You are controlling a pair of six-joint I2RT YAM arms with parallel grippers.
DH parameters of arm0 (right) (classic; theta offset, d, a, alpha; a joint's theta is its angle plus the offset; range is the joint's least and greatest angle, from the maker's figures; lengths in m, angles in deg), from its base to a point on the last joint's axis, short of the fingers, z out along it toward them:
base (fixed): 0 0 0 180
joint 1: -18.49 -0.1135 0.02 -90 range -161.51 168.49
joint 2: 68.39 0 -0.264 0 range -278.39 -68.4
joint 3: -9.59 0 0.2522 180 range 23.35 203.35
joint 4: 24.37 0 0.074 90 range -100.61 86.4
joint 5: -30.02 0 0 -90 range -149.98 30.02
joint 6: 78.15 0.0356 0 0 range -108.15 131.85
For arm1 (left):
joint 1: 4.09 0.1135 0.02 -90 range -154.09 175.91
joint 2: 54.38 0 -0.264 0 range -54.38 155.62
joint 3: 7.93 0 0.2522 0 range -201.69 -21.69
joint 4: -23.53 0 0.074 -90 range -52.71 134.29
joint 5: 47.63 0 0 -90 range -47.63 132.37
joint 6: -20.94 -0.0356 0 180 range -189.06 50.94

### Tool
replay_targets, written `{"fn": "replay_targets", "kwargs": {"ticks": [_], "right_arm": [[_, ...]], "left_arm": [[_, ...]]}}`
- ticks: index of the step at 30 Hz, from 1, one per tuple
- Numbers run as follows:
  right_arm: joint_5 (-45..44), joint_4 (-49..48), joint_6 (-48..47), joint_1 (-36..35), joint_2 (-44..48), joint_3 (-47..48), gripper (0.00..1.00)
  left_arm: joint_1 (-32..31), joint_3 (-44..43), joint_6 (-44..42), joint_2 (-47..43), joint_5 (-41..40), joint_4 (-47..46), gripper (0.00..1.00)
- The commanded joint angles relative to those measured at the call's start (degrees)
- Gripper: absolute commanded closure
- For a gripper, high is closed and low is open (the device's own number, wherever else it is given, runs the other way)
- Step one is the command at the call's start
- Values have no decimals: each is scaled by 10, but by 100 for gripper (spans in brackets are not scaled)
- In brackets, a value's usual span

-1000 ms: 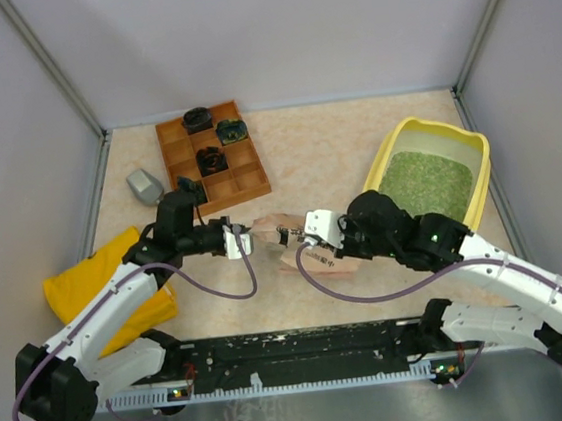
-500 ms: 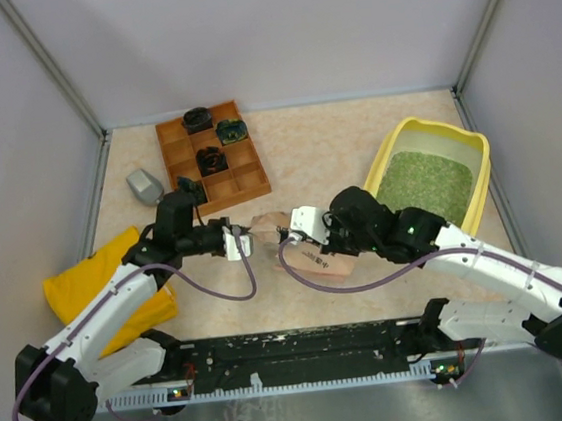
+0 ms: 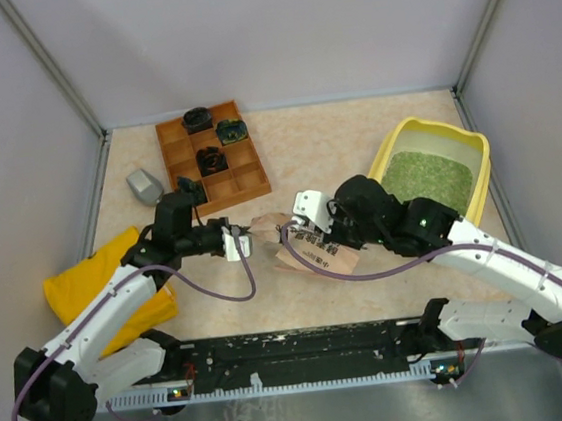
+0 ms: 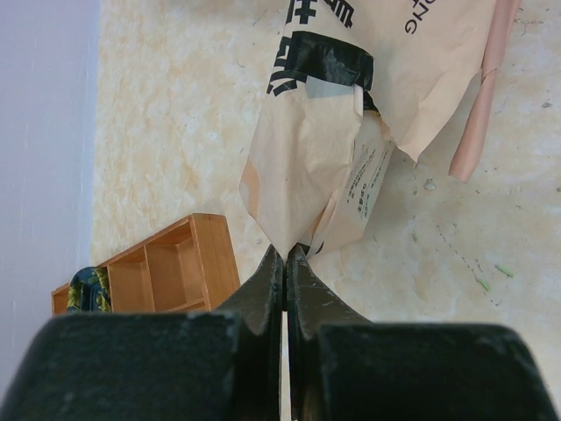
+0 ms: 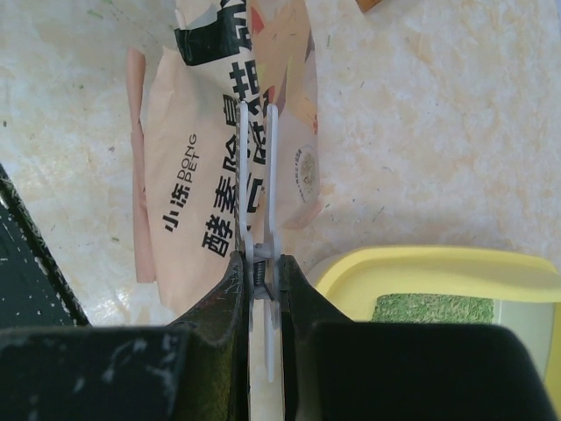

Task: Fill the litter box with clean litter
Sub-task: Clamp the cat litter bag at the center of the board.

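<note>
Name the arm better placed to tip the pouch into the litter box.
Left, probably. The right gripper holds scissors and sits beside the litter box; the left gripper pinches the pouch's far corner, farther from the box.

Centre: pouch [image 3: 311, 256]. Right of pouch: litter box [image 3: 378, 160], litter [image 3: 428, 177] inside. Behind-left of pouch: compartment tray [image 3: 250, 181], scoop [image 3: 144, 186] farther left. Front-left of pouch: cloth bag [image 3: 73, 288].

A speckled beige surface [image 3: 325, 146] carries a yellow litter box [image 3: 431, 124] at its right side, a brown wooden compartment tray [image 3: 250, 181] at the back left with a grey scoop [image 3: 144, 186] just beside it, a yellow cloth bag [image 3: 73, 288] at the near left, and a pink printed pouch [image 3: 311, 258] near the middle.
</note>
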Motion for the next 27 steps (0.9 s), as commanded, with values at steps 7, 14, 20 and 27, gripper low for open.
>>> {"fn": "replay_targets", "kwargs": {"ticks": [7,14,20,27], "right_arm": [[18,-9,22,-2,-13,12,100],[-6,-20,12,0,-36,22,100],[14,-22,0,22,-45,17,100],[57,-10,-31,34,-63,22,100]], "left_arm": [[-1,-8,-18,-26,21,-66,100],[-1,-2,-21,-27,21,-69,100],[-1,0,-23,-28,25,-73,100],[-1,0,-29,-25,25,-75,100]]}}
